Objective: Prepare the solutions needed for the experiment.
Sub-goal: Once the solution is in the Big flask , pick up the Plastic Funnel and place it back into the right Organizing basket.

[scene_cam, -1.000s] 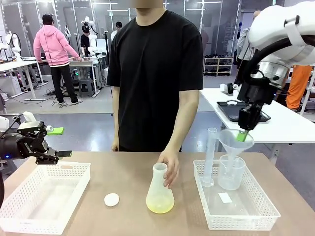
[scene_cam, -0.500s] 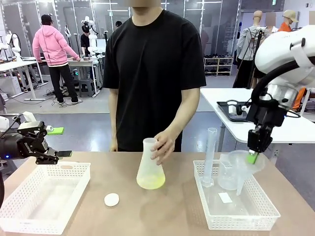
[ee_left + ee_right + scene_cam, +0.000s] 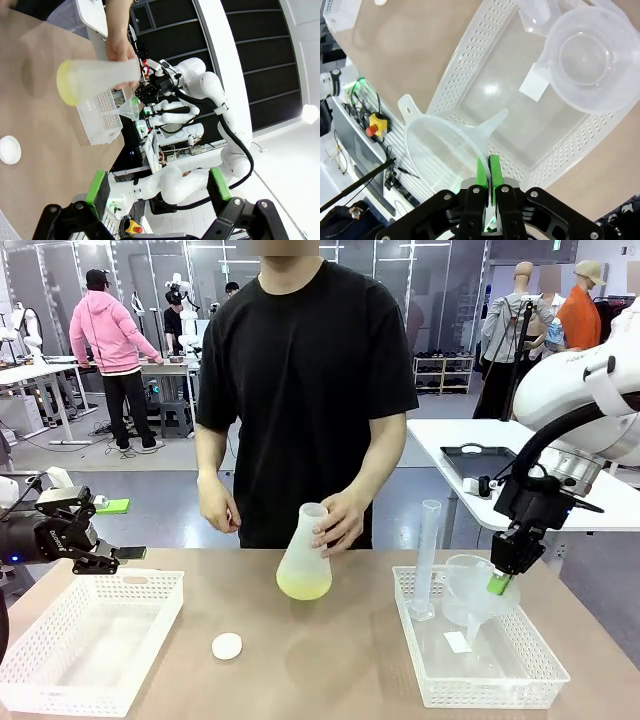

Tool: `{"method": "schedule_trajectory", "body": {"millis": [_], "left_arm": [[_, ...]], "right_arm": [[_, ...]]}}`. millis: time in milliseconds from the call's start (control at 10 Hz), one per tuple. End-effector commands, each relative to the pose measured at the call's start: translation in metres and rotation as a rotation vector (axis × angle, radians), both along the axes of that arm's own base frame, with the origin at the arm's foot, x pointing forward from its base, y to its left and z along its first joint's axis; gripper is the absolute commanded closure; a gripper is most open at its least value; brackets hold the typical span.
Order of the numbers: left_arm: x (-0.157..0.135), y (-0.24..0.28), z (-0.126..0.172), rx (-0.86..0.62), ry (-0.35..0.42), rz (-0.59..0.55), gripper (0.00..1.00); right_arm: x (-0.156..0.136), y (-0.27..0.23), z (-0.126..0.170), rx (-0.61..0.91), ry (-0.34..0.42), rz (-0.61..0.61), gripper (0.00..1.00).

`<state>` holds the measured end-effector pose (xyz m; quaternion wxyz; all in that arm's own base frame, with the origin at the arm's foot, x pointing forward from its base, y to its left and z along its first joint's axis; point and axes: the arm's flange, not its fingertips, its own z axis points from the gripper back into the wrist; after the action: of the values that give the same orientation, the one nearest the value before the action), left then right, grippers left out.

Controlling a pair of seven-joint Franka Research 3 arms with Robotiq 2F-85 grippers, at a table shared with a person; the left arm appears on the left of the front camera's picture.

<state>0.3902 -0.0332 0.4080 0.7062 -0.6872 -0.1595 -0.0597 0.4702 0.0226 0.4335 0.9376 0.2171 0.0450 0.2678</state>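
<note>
The solutions show as pale yellow liquid (image 3: 303, 587) in the bottom of a translucent conical flask (image 3: 304, 558). A person's hand (image 3: 340, 523) grips the flask by its neck and tilts it over the table's middle. The left wrist view has the flask (image 3: 97, 79) sideways, its yellow end (image 3: 65, 82) to the left. My right gripper (image 3: 498, 583) is shut on the rim of a clear funnel (image 3: 478, 605), whose spout hangs low in the right basket (image 3: 520, 680). Up close, the green pads (image 3: 494, 172) pinch the funnel (image 3: 442, 150). My left gripper (image 3: 100, 555) hangs open at the far left, with open jaws (image 3: 157, 187).
A beaker (image 3: 587, 60), a paper slip (image 3: 535, 85) and a tall graduated cylinder (image 3: 428, 560) occupy the right basket. A white round cap (image 3: 227, 645) lies on the table beside an empty white basket (image 3: 90, 640). The person stands at the far edge.
The person lifted the flask and drew it left and toward themselves. My right gripper carried the funnel down from above the beaker, rightward, into the basket. The left arm stayed still.
</note>
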Motion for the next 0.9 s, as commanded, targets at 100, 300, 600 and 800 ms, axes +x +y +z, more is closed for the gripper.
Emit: {"method": "schedule_trajectory", "body": {"millis": [100, 300, 600, 800], "left_arm": [[-0.0011, 0.0002, 0.0022, -0.008, 0.001, -0.012, 0.00], [-0.0011, 0.0002, 0.0022, -0.008, 0.001, -0.012, 0.00], [-0.0011, 0.0002, 0.0022, -0.008, 0.001, -0.012, 0.00], [-0.0011, 0.0002, 0.0022, -0.008, 0.001, -0.012, 0.00]], "right_arm": [[0.0021, 0.0004, -0.0098, -0.003, -0.005, -0.051, 0.96], [0.0023, -0.0026, -0.0109, -0.014, 0.016, -0.064, 0.96], [0.0036, -0.0071, -0.0144, -0.003, 0.036, -0.099, 0.68], [0.0032, -0.0071, -0.0152, -0.009, 0.046, -0.115, 0.48]]}}
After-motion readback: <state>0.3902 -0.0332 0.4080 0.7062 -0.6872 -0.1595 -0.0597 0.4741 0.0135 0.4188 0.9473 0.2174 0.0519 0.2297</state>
